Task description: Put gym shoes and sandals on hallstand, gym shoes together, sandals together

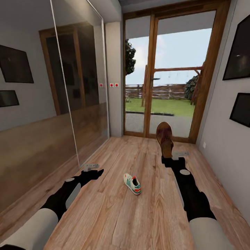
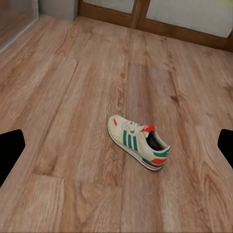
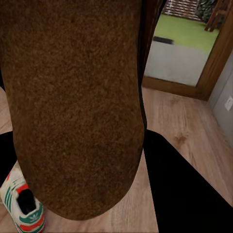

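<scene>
Nearest to you are the two forearms, low in the head view, so begin from the left one. Your left gripper hangs over the corridor floor with nothing in it; in the left wrist view its two fingers sit far apart at the two edges, so it is open.

A little to the right of it and slightly nearer to you, one gym shoe lies alone on the planks, upright on its sole. Its long axis runs diagonally, the toe pointing far-left and the heel with the red patch pointing near-right. In the left wrist view the shoe lies between the two fingers but further ahead, not yet reached.

More to the right, your right gripper is closed on a sandal, which stands up on end above it, dark brown sole toward the camera. In the right wrist view this sole blocks most of the sight.

I judge that the free left arm is the proper one for the sneaker, as it is both empty and near. The hallstand is not in sight from here.
</scene>
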Robot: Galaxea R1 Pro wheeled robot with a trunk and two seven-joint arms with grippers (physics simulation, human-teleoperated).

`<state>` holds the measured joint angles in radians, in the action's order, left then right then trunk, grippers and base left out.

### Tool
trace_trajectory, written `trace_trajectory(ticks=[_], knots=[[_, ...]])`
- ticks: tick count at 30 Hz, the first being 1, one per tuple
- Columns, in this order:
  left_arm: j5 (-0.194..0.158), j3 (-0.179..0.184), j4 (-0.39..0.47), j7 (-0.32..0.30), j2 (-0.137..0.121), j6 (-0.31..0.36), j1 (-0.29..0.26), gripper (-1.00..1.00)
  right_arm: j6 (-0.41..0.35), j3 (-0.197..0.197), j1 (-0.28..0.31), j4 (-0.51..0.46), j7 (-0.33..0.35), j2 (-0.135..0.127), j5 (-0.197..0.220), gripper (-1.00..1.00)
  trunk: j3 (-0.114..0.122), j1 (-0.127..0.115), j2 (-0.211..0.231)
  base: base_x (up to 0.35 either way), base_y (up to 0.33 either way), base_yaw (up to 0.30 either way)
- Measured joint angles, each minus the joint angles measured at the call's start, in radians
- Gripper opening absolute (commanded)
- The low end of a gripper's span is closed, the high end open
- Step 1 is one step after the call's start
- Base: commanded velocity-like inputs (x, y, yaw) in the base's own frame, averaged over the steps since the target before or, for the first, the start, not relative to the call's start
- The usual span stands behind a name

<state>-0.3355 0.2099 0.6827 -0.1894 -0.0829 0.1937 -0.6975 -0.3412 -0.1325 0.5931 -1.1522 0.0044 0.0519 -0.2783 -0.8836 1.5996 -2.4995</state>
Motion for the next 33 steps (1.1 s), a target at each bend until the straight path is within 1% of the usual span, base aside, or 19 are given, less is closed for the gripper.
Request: trace_trajectory(ticks=[20, 23, 30, 33], knots=[[0.000, 0.000, 0.000, 0.000, 0.001, 0.000, 0.000, 1.00, 0.000, 0.000, 0.000, 0.000, 0.000, 0.000, 0.000, -1.00, 0.000, 0.000, 0.000, 0.349, -0.120, 0.005], [0.000, 0.000, 0.000, 0.000, 0.002, 0.000, 0.000, 1.00, 0.000, 0.000, 0.000, 0.000, 0.000, 0.000, 0.000, -1.00, 0.000, 0.000, 0.000, 0.339, -0.159, 0.137], [0.000, 0.000, 0.000, 0.000, 0.002, 0.000, 0.000, 1.00, 0.000, 0.000, 0.000, 0.000, 0.000, 0.001, 0.000, -1.00, 0.000, 0.000, 0.000, 0.300, -0.199, 0.249], [0.000, 0.000, 0.000, 0.000, 0.003, 0.000, 0.000, 1.00, 0.000, 0.000, 0.000, 0.000, 0.000, 0.000, 0.000, -1.00, 0.000, 0.000, 0.000, 0.277, -0.223, 0.096]])
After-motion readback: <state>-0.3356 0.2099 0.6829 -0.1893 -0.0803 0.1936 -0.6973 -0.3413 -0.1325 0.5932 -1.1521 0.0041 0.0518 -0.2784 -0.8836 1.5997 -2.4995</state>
